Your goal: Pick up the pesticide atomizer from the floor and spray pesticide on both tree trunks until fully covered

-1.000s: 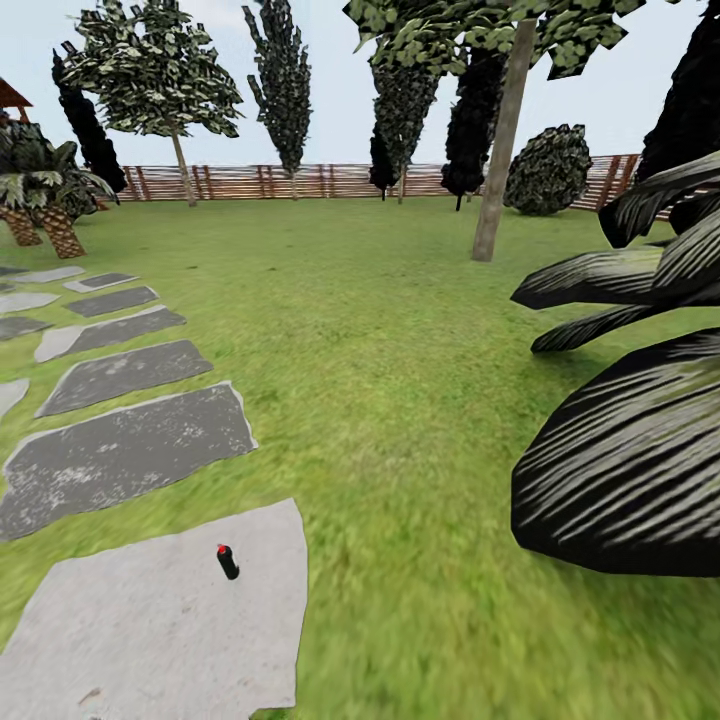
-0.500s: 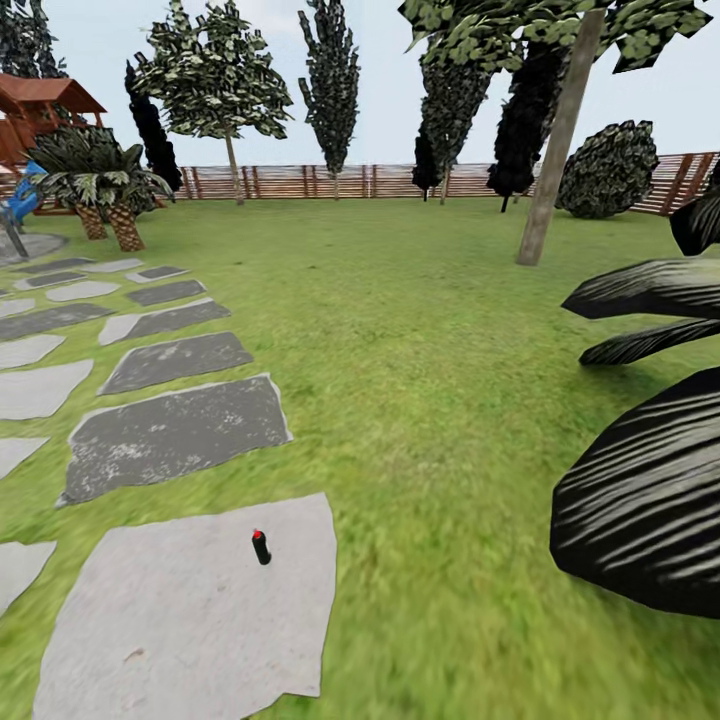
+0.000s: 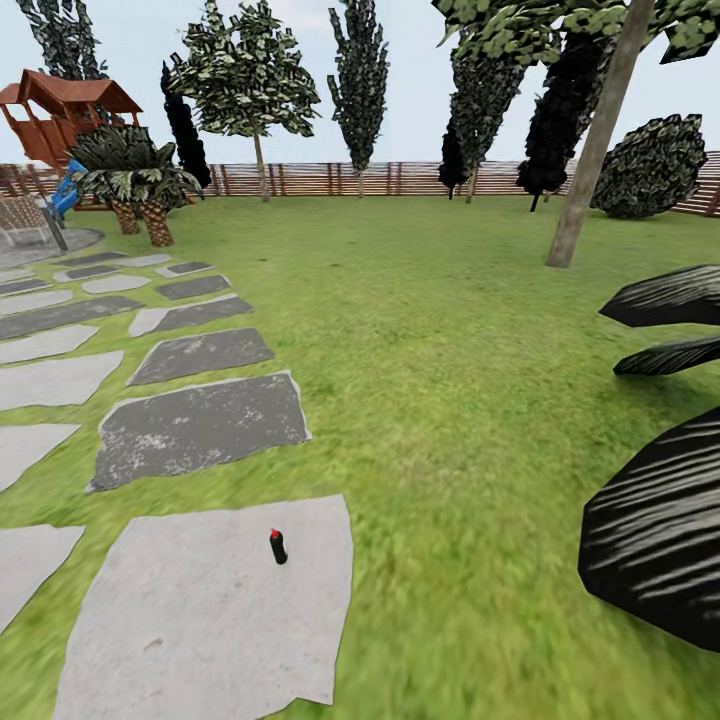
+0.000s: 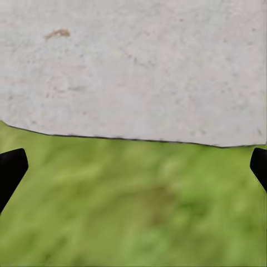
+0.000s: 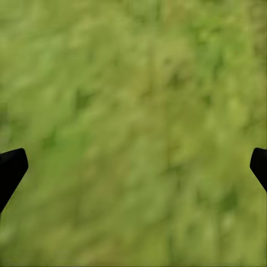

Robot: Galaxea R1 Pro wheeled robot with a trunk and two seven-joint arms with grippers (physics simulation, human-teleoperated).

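Pesticide atomizer [image 3: 278, 547] upright on stone slab [image 3: 200, 610]

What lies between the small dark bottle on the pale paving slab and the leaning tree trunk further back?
In the head view, from the bottle the slab's bare stone runs to its edge, then open grass up to the trunk.

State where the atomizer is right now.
In the head view, the atomizer stands low and left of centre on the nearest pale stepping stone, close to that stone's right edge, where the grass begins.

Rough matt stone slab [image 3: 200, 610]; blurry grass [image 3: 440, 380]; slatted wood fence [image 3: 400, 178].
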